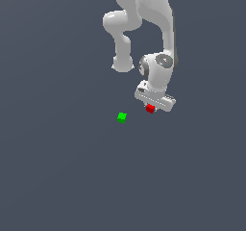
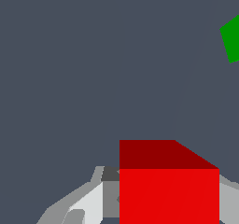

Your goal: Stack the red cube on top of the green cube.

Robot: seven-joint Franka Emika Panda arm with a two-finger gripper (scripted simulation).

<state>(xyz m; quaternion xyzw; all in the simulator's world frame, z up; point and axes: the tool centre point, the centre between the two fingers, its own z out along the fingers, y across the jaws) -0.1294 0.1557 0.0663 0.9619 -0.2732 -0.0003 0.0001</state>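
Red cube, exterior view: the red cube (image 1: 150, 108) sits right under the white gripper (image 1: 153, 107), at the lower edge of the hand's wide bar, small against it.
Green cube, exterior view: the green cube (image 1: 122, 117) lies alone on the dark grey floor (image 1: 57, 167), toward the exterior view's left of the red cube and a little lower in the picture; the two are near but clearly apart, not touching.
Arm, exterior view: the white arm (image 1: 144, 13) comes down from the top of the picture, bends at a rounded wrist joint, and ends in the hand directly over the red cube.
Tool state, exterior view: fingers too small to make out here.
Red cube, wrist view: it fills the near part of the picture, one bright face and a darker face showing, with grey-white finger parts (image 2: 88, 202) tight against both of its sides.
Tool state, wrist view: jaws narrowed onto the red cube, holding it between them.
Green cube, wrist view: only a corner shows at the picture's edge, well away from the red cube, with bare floor between.
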